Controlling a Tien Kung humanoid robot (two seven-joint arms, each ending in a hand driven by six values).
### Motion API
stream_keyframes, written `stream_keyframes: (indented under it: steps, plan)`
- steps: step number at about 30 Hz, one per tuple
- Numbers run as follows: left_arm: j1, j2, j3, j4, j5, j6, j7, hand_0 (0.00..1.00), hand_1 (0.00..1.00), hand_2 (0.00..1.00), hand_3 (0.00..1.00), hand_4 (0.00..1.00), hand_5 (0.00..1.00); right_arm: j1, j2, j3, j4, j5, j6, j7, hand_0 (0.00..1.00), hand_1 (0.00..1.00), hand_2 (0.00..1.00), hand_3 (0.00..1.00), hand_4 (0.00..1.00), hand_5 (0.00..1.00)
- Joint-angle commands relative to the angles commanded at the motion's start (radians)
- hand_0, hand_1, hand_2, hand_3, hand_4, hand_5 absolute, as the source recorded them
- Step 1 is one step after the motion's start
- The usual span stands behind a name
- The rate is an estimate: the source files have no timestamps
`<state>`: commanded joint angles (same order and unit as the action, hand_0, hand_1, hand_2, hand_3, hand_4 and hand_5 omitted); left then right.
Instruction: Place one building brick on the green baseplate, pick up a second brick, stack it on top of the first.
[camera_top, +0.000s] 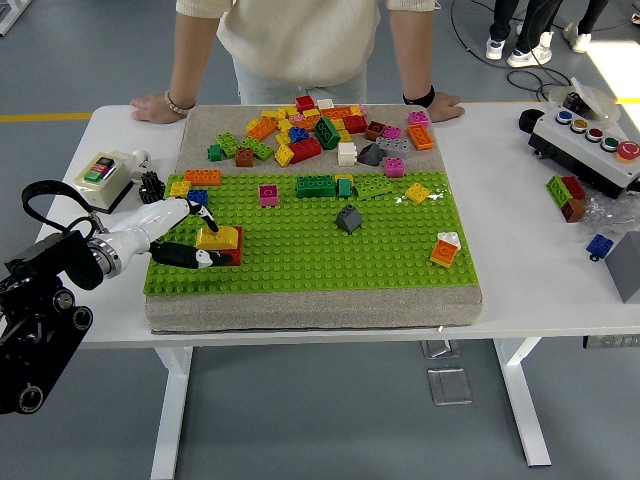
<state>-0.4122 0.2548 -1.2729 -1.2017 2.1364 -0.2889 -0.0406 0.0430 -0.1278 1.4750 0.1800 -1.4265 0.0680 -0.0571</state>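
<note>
The left arm is extended from the lower left edge, low over the table (520, 270), with the left robot hand (180, 232) reaching onto the left part of the green baseplate (320, 250). Its white fingers (165, 213) are loosely spread, with dark fingertips at the yellow brick (218, 238); no firm grasp is seen. The yellow brick is seated on a red brick (232, 255) on the baseplate. A person's hands are rested on the far table edge.
</note>
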Motion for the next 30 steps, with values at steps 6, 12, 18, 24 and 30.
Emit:
stream_keyframes:
  steps: [6,12,18,24,30]
  plan:
    - [0.003,-0.002,0.002,0.009,0.002,0.004,-0.001,0.998,0.878,0.863,0.636,0.998,0.618,0.001,0.002,-0.001,0.000,0.000,-0.001,0.000,0.762,0.689,0.734,0.754,0.998,0.505]
    - [0.002,-0.007,0.003,0.020,0.001,0.006,-0.002,0.998,0.875,0.861,0.633,0.998,0.619,-0.002,0.002,-0.002,0.000,0.000,0.000,-0.001,0.761,0.689,0.734,0.754,0.998,0.505]
    - [-0.001,-0.012,0.003,0.028,0.001,0.008,-0.003,0.998,0.872,0.859,0.632,0.998,0.612,0.001,0.002,-0.002,0.000,0.001,-0.001,0.000,0.761,0.689,0.734,0.755,0.998,0.506]
    - [0.000,-0.012,0.003,0.036,0.007,0.003,-0.002,0.998,0.871,0.853,0.631,0.998,0.609,0.000,0.002,0.001,0.000,0.001,-0.001,0.000,0.761,0.689,0.734,0.754,0.998,0.506]
    - [0.004,-0.013,0.006,0.037,0.011,0.002,-0.001,0.998,0.870,0.848,0.630,0.998,0.603,0.000,0.001,0.003,0.000,0.000,0.000,0.000,0.762,0.689,0.734,0.754,0.998,0.506]
